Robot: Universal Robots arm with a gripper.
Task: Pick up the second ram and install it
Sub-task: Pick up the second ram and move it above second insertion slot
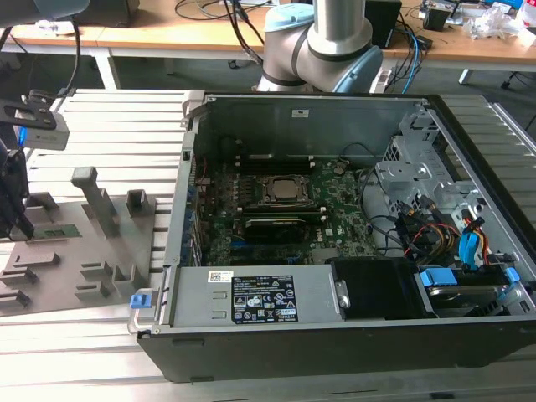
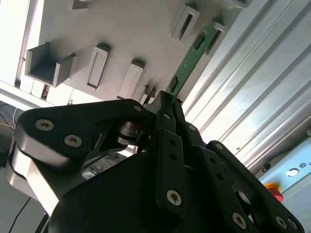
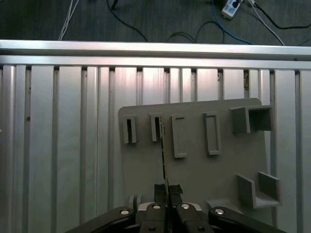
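The second ram (image 2: 188, 57) is a thin green stick held on edge above the grey holder tray (image 2: 121, 34). In the exterior view the second ram (image 1: 59, 232) and the holder tray (image 1: 50, 276) sit at the far left. My gripper (image 1: 18, 219) is down over the stick's near end. In both wrist views the black fingers press together on that end, so my gripper (image 3: 167, 190) is shut on the second ram (image 3: 164, 155). My gripper (image 2: 168, 100) hides the held end. The green motherboard (image 1: 335, 222) lies inside the open case.
The open computer case (image 1: 335, 343) fills the exterior view's middle and right, with a CPU socket (image 1: 283, 191), a drive cage and loose cables (image 1: 435, 230). The arm's base (image 1: 322, 42) stands behind it. The ribbed aluminium table (image 1: 126, 126) carries the holder tray with its raised blocks (image 1: 94, 197).
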